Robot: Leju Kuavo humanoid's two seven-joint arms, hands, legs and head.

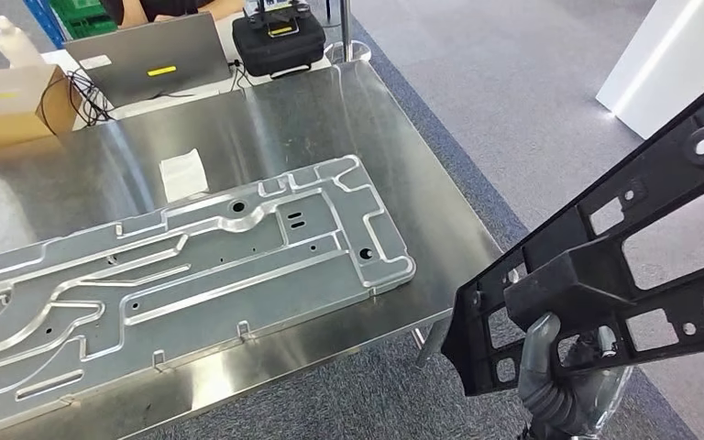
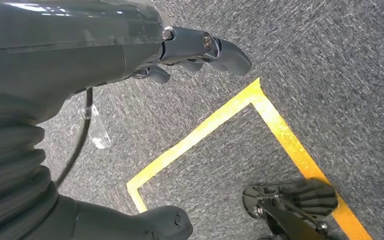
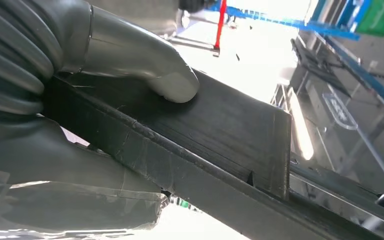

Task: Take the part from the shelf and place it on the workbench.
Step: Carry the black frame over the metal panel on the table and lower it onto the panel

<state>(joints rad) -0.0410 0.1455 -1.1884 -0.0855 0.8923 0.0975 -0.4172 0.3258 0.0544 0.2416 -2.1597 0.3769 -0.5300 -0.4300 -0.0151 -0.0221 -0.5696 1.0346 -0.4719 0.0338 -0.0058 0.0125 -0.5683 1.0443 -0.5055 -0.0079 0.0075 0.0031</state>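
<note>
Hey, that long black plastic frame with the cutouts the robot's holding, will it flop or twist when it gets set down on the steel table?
The black openwork frame probably stays stiff: it juts out straight past the right hand without sagging. Its many cutouts suggest it is light for its length. Held near one end, it may swing or pivot, and could slide on the polished steel workbench.

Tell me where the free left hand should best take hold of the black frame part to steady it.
Likely the lower end rail of the black frame part, reached from the workbench side: it faces the left hand, its cutouts admit fingers, and the right hand holds the block.
</note>
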